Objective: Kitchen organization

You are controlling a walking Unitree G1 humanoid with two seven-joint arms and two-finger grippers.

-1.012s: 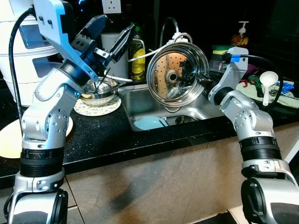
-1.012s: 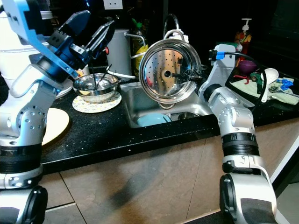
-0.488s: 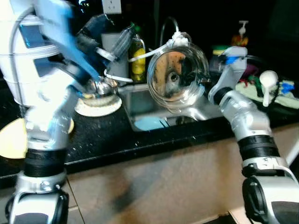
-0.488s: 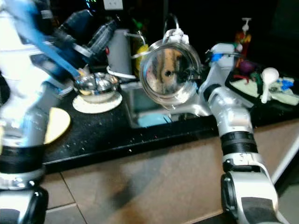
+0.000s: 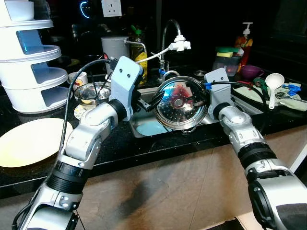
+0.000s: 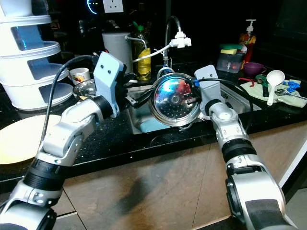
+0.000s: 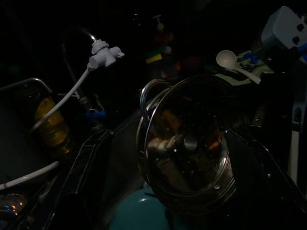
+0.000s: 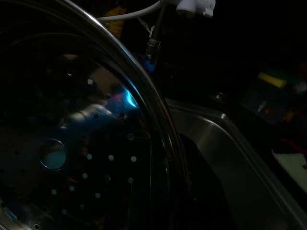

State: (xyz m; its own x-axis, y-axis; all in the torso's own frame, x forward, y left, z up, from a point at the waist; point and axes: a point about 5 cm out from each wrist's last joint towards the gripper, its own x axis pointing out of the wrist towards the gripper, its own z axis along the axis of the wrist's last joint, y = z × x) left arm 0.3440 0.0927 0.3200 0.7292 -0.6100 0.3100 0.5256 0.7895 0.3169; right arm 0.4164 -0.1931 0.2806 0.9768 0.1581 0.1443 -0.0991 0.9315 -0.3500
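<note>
A dark kitchen counter is seen from above, with a sink point(image 5: 225, 111) set in the middle. At the far left a stack of white tubs point(image 5: 29, 62) is stood, and a pale yellow plate point(image 5: 26, 142) is laid flat on the counter near the front edge. Behind it a steel bowl point(image 5: 90, 92) is set on a patterned mat, with a mug point(image 5: 76, 77) just beside it. Further back a grey jug point(image 5: 114, 47) and an oil bottle point(image 5: 140, 53) are stood by the tap point(image 5: 175, 40).

The left gripper point(image 5: 154, 98) is reached out over the sink's left edge, its fingers spread apart and closed on nothing, pointed towards the steamer plate point(image 5: 181, 102). This round, perforated steel plate is held on edge above the sink, over a teal dish point(image 5: 149, 127) lying in the basin. It is gripped from the right by the right gripper point(image 5: 200, 97), whose fingers appear closed on it at its right rim.

To the right, a soap bottle point(image 5: 245, 36), a purple bowl point(image 5: 250, 72) and a white ladle point(image 5: 273, 84) on a cloth are seen.

The tidying is judged to be only partly done: the steamer plate is not yet set down, the teal dish is left in the sink, and much is still scattered on the counter.
</note>
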